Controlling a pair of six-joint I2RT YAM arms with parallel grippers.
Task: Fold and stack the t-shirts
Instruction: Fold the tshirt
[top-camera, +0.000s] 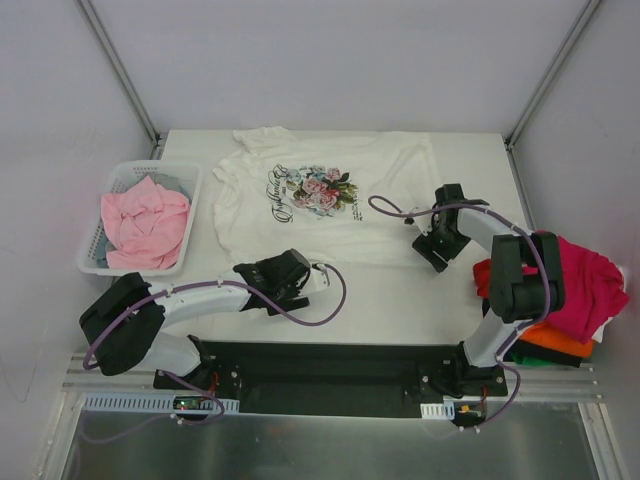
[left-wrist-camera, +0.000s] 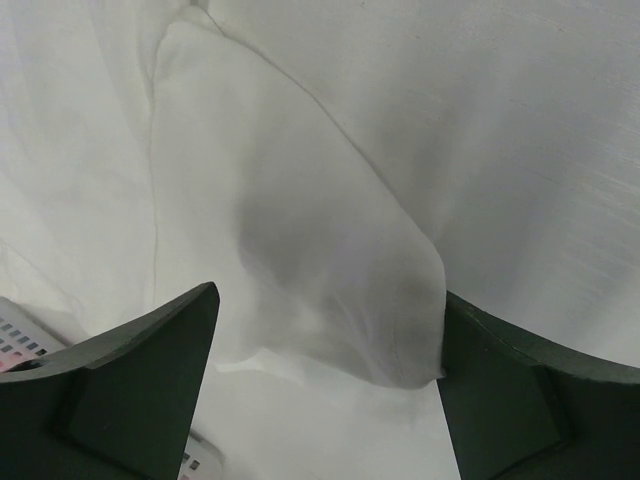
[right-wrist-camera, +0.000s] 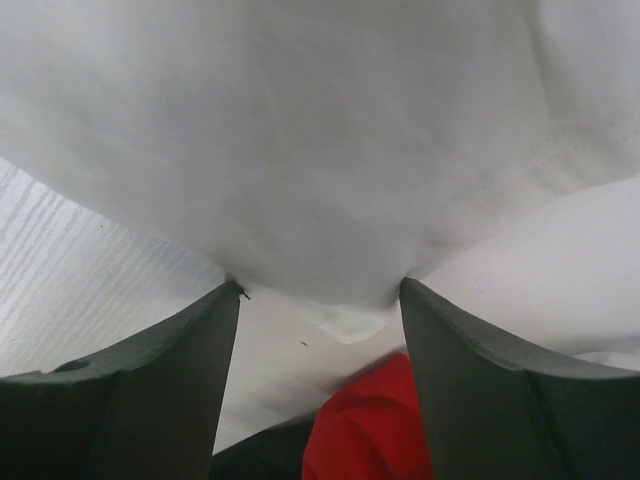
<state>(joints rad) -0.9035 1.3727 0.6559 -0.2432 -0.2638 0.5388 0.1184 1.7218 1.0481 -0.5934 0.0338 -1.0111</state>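
The white flower-print t-shirt (top-camera: 320, 200) lies spread flat, print up, at the middle back of the table. My left gripper (top-camera: 258, 275) is at its near-left hem; in the left wrist view the gripper (left-wrist-camera: 328, 330) is open with a raised fold of white cloth (left-wrist-camera: 330, 230) between the fingers. My right gripper (top-camera: 432, 252) is at the near-right hem; in the right wrist view it (right-wrist-camera: 320, 290) is open with the white hem (right-wrist-camera: 320, 150) across the fingertips. A pale pink tee (top-camera: 145, 222) lies crumpled in the basket. A magenta tee (top-camera: 590, 285) sits on orange (top-camera: 560, 342) and dark (top-camera: 530, 352) ones at the right.
The white lattice basket (top-camera: 120, 175) stands at the left edge of the table. The stack at the right hangs over the table's right edge beside my right arm. A red cloth (right-wrist-camera: 365, 430) shows below the right fingers. Grey walls enclose the back and sides.
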